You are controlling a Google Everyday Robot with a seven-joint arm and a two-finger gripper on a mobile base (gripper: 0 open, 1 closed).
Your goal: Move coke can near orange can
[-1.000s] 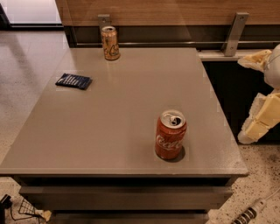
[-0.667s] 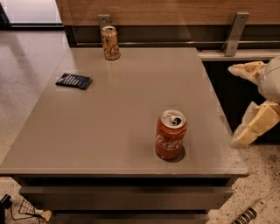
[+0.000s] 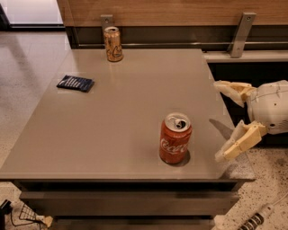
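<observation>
Closest to me, the grey worktop (image 3: 112, 148) ends in a front edge with a lower ledge under it, and a ribbed cable end (image 3: 254, 221) lies on the speckled floor at the lower right. I see the coke can (image 3: 175, 138) standing upright on the front right part of the worktop, its silver top facing up and its white script turned toward the camera.

Just to its right, at the worktop's right edge, is the hand (image 3: 217, 121). Its two pale fingers are spread wide, one farther back and one nearer, and nothing is between them. The nearer finger (image 3: 237, 143) reaches over the worktop's corner, close to the coke can but apart from it.

Further back on the left I can make out a flat dark blue object (image 3: 75, 83). At the far edge, left of centre, the orange can (image 3: 113, 44) stands upright — well apart from the coke can, with bare worktop between them. Behind it run a dark rail with metal brackets (image 3: 241, 33) and a wooden panel (image 3: 180, 9).
</observation>
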